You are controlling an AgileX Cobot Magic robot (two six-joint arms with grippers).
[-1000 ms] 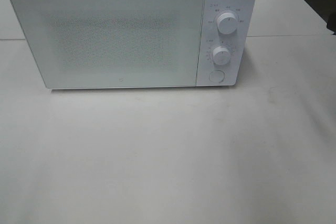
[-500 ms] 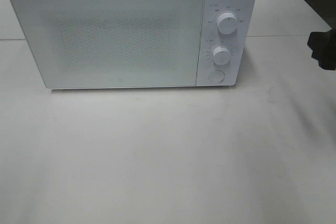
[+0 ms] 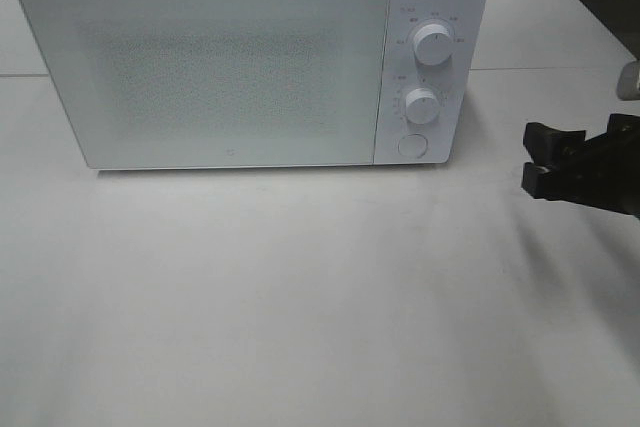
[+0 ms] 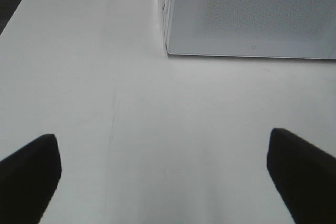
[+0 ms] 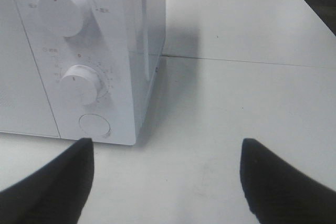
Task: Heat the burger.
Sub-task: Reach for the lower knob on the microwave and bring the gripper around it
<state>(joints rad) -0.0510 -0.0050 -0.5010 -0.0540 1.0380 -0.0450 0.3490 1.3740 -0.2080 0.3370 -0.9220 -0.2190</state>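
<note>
The burger and its pink plate are out of view in every frame. A white microwave (image 3: 230, 67) stands at the back of the table with its door shut. On its right panel are an upper knob (image 3: 432, 44), a lower knob (image 3: 422, 105) and a round button (image 3: 411, 146). My right gripper (image 3: 538, 159) is open and empty, to the right of the panel, its black fingers apart. In the right wrist view (image 5: 165, 182) it faces the bare table just right of the microwave, with the knobs and button (image 5: 94, 126) off to the left. My left gripper (image 4: 163, 177) is open and empty over bare table near the microwave's left front corner (image 4: 168, 51).
The white table (image 3: 320, 287) spreads in front of the microwave. A seam between two tabletops (image 3: 560, 69) runs behind the right arm. The table's dark far edge lies at the top right.
My right gripper has come in from the right edge of the exterior high view and moved left toward the microwave's control panel. The microwave has not moved.
</note>
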